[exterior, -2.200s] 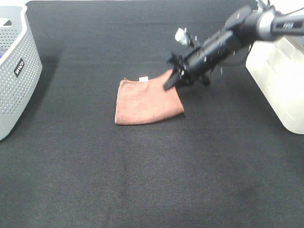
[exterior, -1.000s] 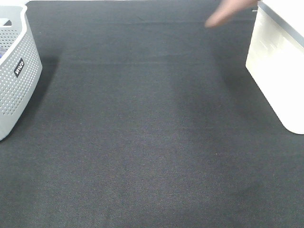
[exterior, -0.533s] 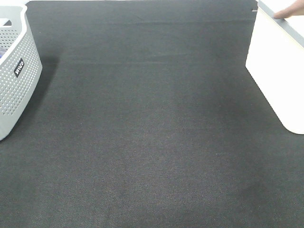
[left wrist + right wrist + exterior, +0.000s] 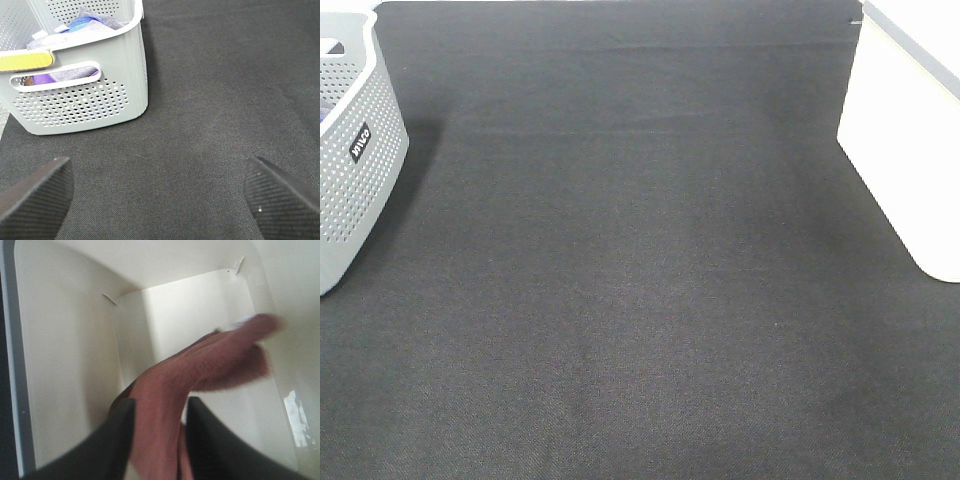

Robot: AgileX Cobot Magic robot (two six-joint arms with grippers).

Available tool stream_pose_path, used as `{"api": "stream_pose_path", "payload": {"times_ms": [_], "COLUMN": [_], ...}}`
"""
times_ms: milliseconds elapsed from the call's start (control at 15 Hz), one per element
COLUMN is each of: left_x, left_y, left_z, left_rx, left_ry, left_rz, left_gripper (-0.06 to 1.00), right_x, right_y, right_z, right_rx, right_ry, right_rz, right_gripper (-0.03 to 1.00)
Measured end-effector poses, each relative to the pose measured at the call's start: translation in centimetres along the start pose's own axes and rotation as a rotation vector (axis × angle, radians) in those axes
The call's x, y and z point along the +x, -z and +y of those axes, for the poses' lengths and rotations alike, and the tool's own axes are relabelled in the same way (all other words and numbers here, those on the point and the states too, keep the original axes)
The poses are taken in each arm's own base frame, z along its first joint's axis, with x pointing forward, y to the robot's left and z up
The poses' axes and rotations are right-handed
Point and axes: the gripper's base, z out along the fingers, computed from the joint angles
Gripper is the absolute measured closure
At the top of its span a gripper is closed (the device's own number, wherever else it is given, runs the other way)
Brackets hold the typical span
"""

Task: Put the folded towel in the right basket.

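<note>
R end effector [image 4: 159, 407] grips towel [image 4: 220, 355], dangling into white basket [image 4: 65, 355].

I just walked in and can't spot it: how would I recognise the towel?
Find the white basket at the right edge of the black table. Over its opening, the right gripper holds the towel: the only reddish-brown, fuzzy thing among smooth pale walls.

Lab test bench: black cloth [image 4: 640, 300], grey perforated basket [image 4: 350, 170], white basket [image 4: 910, 150].
</note>
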Motion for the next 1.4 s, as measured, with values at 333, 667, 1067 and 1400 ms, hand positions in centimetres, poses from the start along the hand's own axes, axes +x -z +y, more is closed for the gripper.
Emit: {"api": "stream_pose_path", "payload": {"times_ms": [333,667,1067,1400], "left_x": [0.0,0.0,0.0,0.0], "left_y": [0.0,0.0,0.0,0.0], "left_z": [0.0,0.0,0.0,0.0], "left_rx": [0.000,0.000,0.000,0.000], "left_ry": [0.000,0.000,0.000,0.000], "left_rz": [0.000,0.000,0.000,0.000], "left_gripper": [0.07,0.07,0.07,0.07], "right_x": [0.1,0.9,8.0,17.9], "right_y": [0.4,3.3,9.3,13.9], "right_z": [2.0,9.7,11.2,9.1], "right_rx": [-0.025,-0.105,-0.090,-0.038], "right_ry": [0.031,0.184,0.241,0.252], "right_rz": [-0.003,-0.042,0.031,0.091], "right_gripper": [0.35,0.35,0.35,0.35]}}
